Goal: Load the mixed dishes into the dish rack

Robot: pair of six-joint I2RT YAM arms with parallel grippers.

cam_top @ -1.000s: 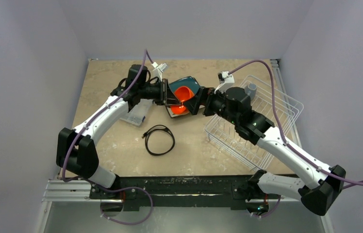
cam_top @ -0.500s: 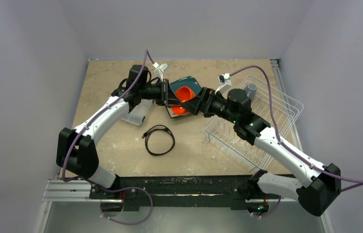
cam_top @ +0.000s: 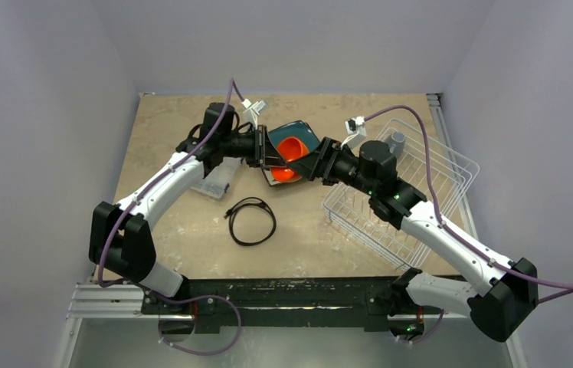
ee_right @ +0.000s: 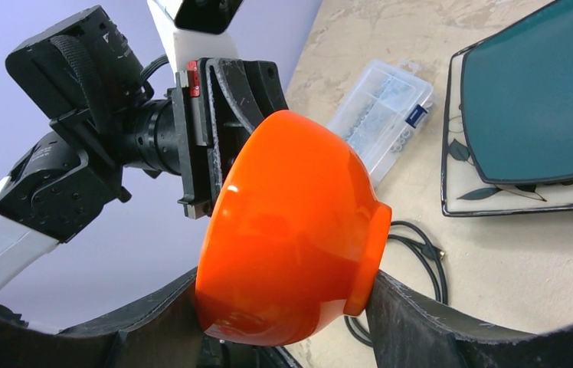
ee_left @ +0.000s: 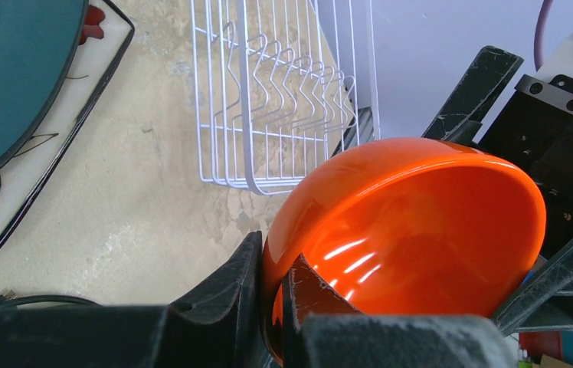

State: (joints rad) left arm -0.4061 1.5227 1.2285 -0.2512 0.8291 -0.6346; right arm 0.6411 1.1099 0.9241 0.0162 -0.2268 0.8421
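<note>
Left gripper [ee_left: 274, 262] pinches glossy orange round bowl [ee_left: 414, 222] by rim, seen from left wrist; midair near white wire dish rack [ee_left: 268, 92]; right wrist shows right gripper [ee_right: 279, 297] flanking it, grip unclear.

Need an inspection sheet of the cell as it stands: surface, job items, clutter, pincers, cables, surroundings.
Surface: tabletop, beige and mottled.
Job's things: orange bowl held in the air between the two arms; grey-blue mug in the far corner of the dish rack; dark teal plate lying on the patterned plate, both outside the rack.
Clutter: clear compartment box and black coiled cable on the table.
Pincers: left pincer shut on the bowl's rim; right pincer straddles the bowl, clamped or not cannot be told.
Cables: purple cable along each arm.
Surroundings: plain pale walls; some red, teal and brown things seen beyond.
</note>
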